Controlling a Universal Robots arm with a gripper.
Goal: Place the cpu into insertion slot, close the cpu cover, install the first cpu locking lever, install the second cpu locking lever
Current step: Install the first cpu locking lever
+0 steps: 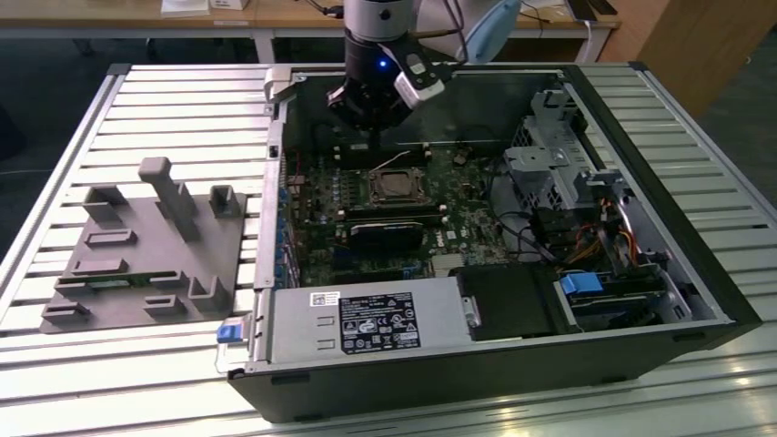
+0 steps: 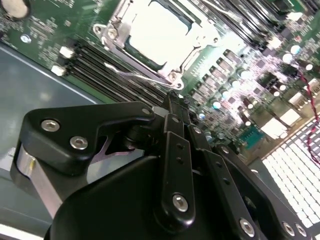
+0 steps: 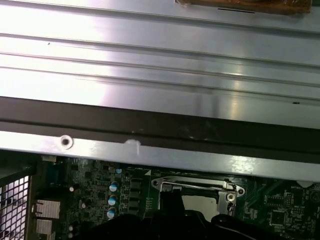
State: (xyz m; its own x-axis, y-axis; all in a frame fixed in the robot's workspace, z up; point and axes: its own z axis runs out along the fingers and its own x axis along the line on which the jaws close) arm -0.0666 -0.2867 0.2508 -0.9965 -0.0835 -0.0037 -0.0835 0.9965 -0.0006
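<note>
The cpu (image 2: 152, 30) lies flat in the insertion slot (image 1: 391, 187) on the motherboard, its pale metal face up. The silver cpu cover (image 2: 176, 66) lies down around the chip's edges. A thin wire lever (image 2: 134, 75) runs along one side of the socket. My gripper (image 1: 374, 148) hangs inside the case just beyond the socket's far edge. In the second wrist view the gripper (image 2: 172, 97) is shut, its tip close to a socket corner, with nothing visible between the fingers. The first wrist view shows the cover frame (image 3: 196, 184) under the case's metal rim.
The open computer case (image 1: 698, 300) lies on a slatted metal table (image 1: 158, 100). A grey fixture (image 1: 146, 246) with upright holders sits at the exterior view's left. A labelled power supply (image 1: 364, 323), a drive cage (image 1: 552, 164) with cables and a black block (image 1: 388, 234) surround the socket.
</note>
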